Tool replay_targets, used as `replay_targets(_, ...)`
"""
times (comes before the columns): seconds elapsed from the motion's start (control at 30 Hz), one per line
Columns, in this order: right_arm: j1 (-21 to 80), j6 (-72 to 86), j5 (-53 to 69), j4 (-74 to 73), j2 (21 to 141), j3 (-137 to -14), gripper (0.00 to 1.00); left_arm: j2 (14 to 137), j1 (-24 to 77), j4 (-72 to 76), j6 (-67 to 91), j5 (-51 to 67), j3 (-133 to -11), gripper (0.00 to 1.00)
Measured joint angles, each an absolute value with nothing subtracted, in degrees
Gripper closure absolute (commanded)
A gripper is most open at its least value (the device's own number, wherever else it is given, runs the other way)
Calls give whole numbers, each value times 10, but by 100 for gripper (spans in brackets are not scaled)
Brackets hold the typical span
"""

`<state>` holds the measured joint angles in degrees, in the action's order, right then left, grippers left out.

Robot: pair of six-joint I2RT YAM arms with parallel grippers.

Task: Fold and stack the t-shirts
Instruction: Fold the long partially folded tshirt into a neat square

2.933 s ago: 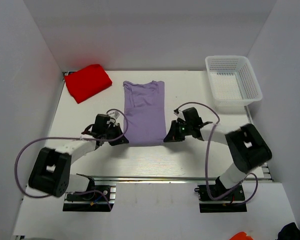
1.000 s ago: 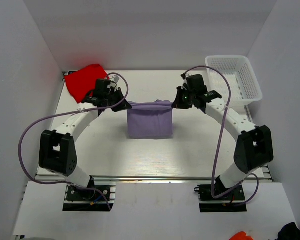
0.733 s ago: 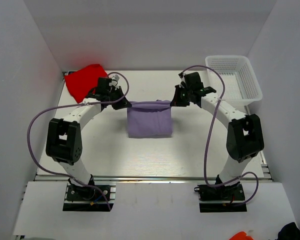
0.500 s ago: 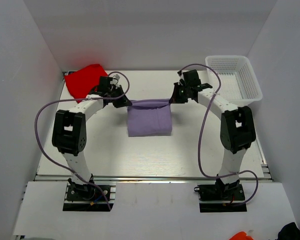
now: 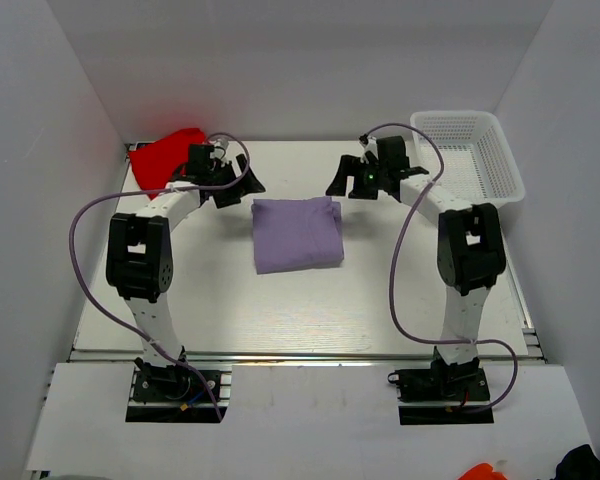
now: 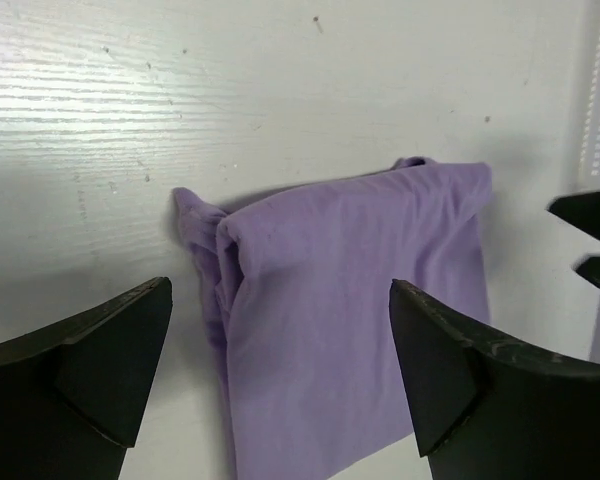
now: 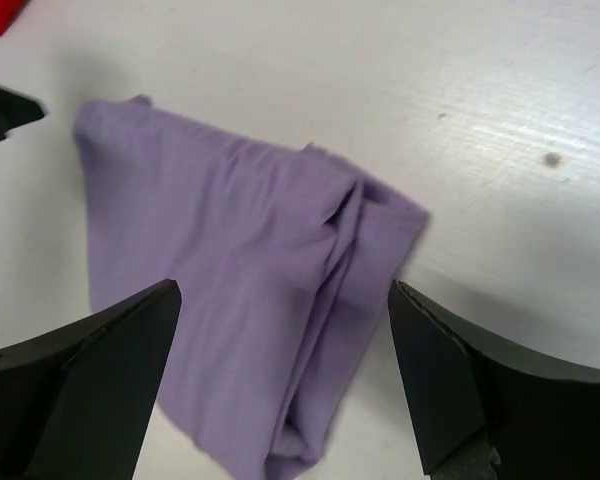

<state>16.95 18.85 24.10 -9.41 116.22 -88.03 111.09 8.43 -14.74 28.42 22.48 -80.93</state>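
The lavender t-shirt [image 5: 297, 234] lies folded into a small rectangle at the table's middle, free of both grippers. From the left wrist the same lavender t-shirt [image 6: 340, 310] shows a bunched left edge, and from the right wrist the lavender t-shirt [image 7: 240, 300] shows a bunched right edge. The red t-shirt [image 5: 160, 157] sits folded at the back left corner, partly behind the left arm. My left gripper [image 5: 242, 183] hangs open just behind the lavender shirt's back left corner. My right gripper [image 5: 337, 183] hangs open behind its back right corner. Nothing is between either pair of fingers.
A white mesh basket [image 5: 467, 160] stands at the back right, close to the right arm's wrist. White walls close in the table on three sides. Purple cables loop out from both arms over the table's sides.
Both grippers held the lavender shirt's folded-over edge at the back and have now opened and let it drop. The shirt lies flat, folded in half; both arms drew back and up.
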Motion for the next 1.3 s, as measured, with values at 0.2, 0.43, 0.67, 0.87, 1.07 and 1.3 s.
replay_targets(0.2, 178, 190, 272, -70, 1071, -780, 10, 1105, 94, -159, 248, 214, -755, 0)
replay_targets(0.43, 189, 190, 282, -61, 1050, -713, 10, 1087, 100, -171, 207, 212, -691, 2)
replay_targets(0.67, 205, 220, 375, 13, 1029, -652, 10, 1083, 111, -167, 189, 219, -682, 1)
replay_targets(0.87, 229, 241, 427, 79, 1012, -639, 10, 1082, 117, -164, 189, 218, -675, 1)
replay_targets(1.07, 232, 278, 454, 138, 1028, -589, 10, 1082, 117, -163, 193, 218, -675, 1)
replay_targets(1.3, 198, 315, 453, 169, 1083, -528, 10, 1082, 121, -163, 184, 216, -675, 1)
